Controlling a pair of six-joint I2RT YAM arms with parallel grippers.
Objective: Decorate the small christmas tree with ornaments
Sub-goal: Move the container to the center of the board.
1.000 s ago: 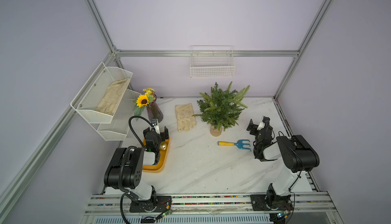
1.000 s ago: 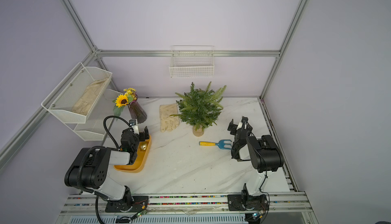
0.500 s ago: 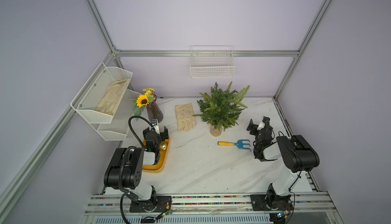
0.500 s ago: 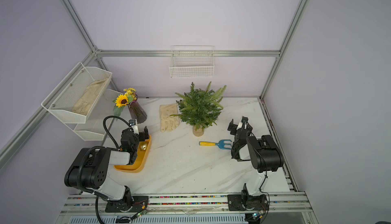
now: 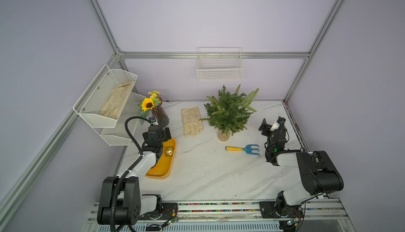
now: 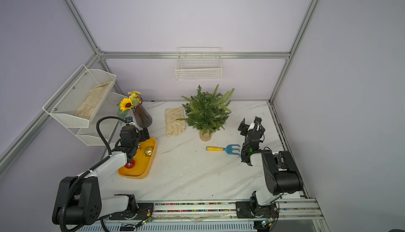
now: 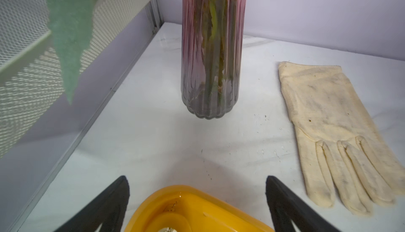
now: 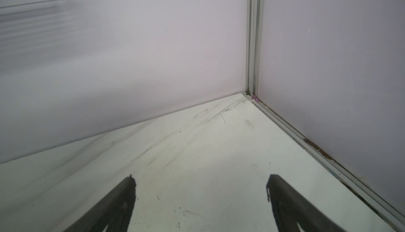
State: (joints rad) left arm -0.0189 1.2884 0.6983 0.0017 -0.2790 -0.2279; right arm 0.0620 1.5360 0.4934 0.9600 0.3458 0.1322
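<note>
Left gripper (image 7: 196, 179) hung over yellow tray (image 5: 164, 167), jaws spread wide, nothing held; gold ornament (image 5: 168, 151) and red ornament (image 6: 129, 164) lay inside. Right gripper (image 8: 201, 176) likewise spread, empty. Toward table's back, small christmas tree (image 5: 228, 112) stood upright beside glove (image 5: 191, 121).

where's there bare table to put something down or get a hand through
Widest bare patch: front middle of the table, bordered by the yellow tray, the rake and the front rail. Also bare: the back right corner beyond the right pincer. Crowded: the back strip, where vase, glove and tree sit close.

Lilac walls (image 5: 197, 11), aluminium frame (image 5: 214, 55), marbled white tabletop (image 5: 208, 176); wire basket (image 5: 219, 74) on back wall, light apparently diffuse.
</note>
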